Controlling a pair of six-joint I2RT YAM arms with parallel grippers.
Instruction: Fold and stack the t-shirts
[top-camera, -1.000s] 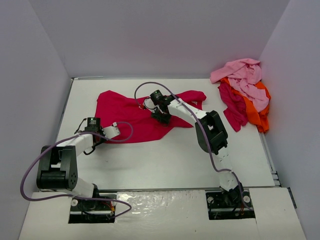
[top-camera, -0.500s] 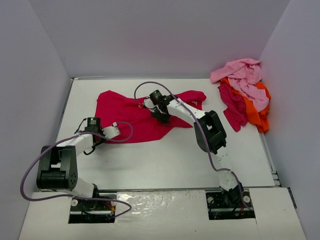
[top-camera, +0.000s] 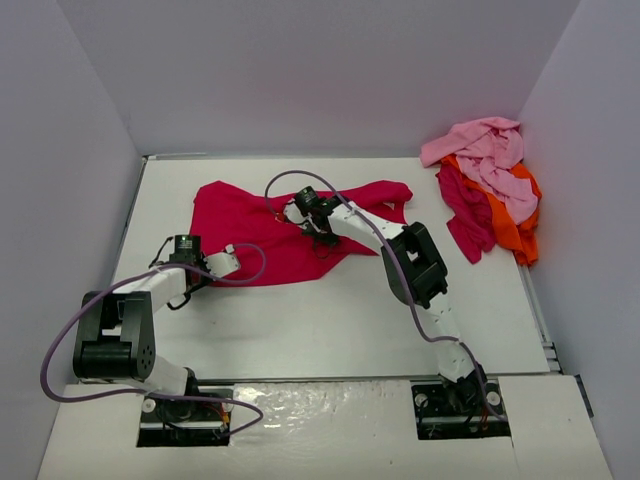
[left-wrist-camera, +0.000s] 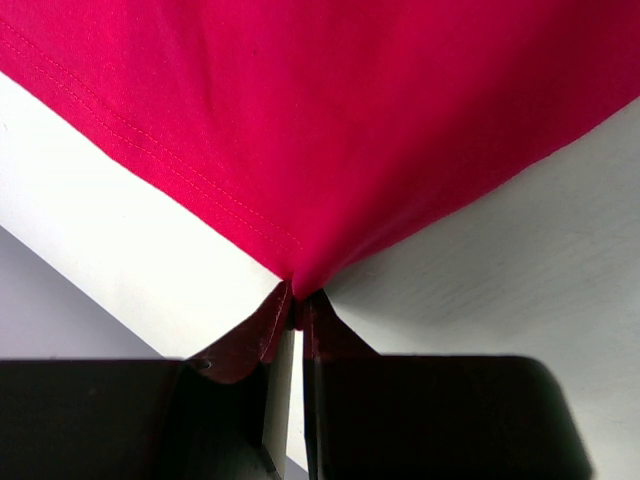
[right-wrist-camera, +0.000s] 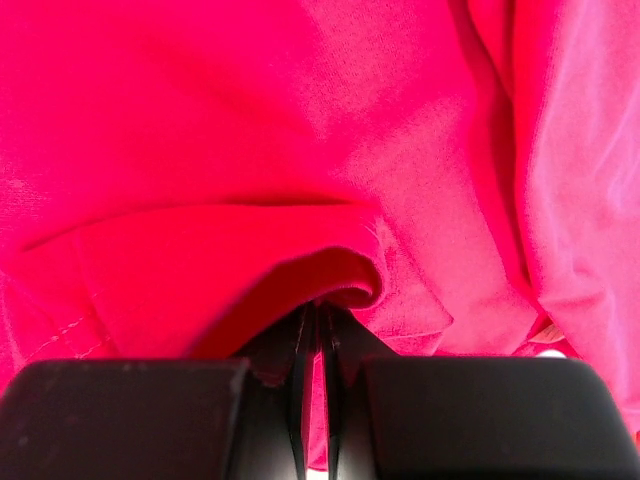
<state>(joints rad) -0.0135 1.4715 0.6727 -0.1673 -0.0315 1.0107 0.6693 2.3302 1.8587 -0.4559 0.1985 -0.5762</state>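
A crimson-red t-shirt lies spread on the white table. My left gripper is shut on its near left corner; in the left wrist view the cloth is pinched between the fingertips, hem running off to the left. My right gripper is over the shirt's middle, shut on a raised fold of the red cloth. A pile of other t-shirts sits at the back right: light pink on top, orange and dark magenta beneath.
White walls enclose the table on three sides. Purple cables loop from both arms, one arching over the red shirt. Bare table surface lies between the shirt and the arm bases.
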